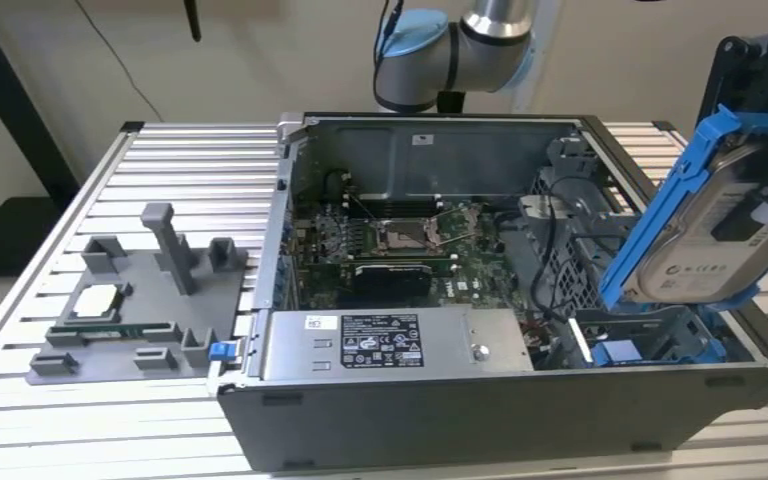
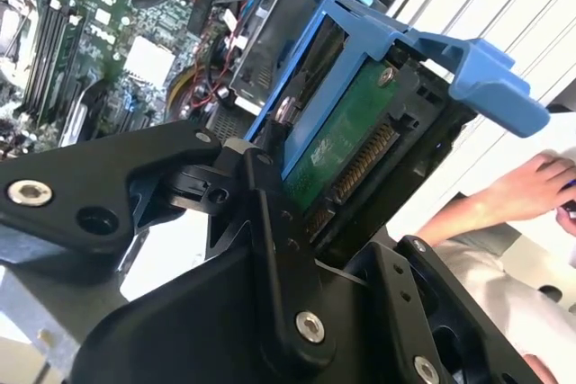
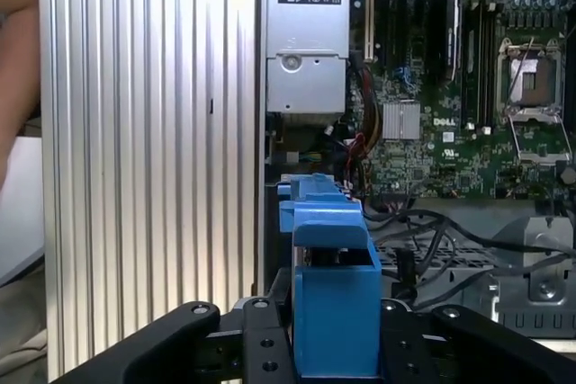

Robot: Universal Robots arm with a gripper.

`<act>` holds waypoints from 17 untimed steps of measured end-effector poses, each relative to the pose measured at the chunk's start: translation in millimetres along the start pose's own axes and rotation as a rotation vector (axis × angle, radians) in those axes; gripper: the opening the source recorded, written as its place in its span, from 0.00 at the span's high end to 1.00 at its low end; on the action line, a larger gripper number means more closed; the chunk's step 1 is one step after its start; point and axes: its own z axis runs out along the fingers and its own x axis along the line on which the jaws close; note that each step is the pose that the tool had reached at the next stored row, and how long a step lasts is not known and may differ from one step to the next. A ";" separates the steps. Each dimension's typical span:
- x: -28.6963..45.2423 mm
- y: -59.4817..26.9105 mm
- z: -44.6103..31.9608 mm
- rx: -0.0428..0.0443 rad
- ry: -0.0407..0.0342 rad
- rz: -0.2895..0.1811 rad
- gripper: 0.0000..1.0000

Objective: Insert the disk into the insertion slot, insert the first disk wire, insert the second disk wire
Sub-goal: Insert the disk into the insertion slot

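I have the gripper clamped on the disk, tilted steeply, its lower end just above the insertion slot of the computer case, not yet in.

Open grey PC case on a slatted table, motherboard inside, power-supply box along one wall, grey fixture off to the exterior view's left.

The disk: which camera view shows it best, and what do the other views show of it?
The exterior view: the disk shows almost whole, label and blue carrier, tilted over the insertion slot. The second wrist view shows its green circuit board and connector; the first wrist view shows the carrier's edge end-on in the gripper.
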 end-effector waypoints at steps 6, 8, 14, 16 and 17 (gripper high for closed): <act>-0.8 -0.4 9.6 0.0002 -0.0014 0.000 1.00; -1.6 -0.6 12.2 0.0002 -0.0018 0.000 1.00; -4.3 -2.0 19.7 0.0002 -0.0042 0.000 1.00; -4.8 -2.8 21.8 0.0002 -0.0058 0.000 1.00; -5.0 -3.3 22.6 0.0001 -0.0071 0.000 1.00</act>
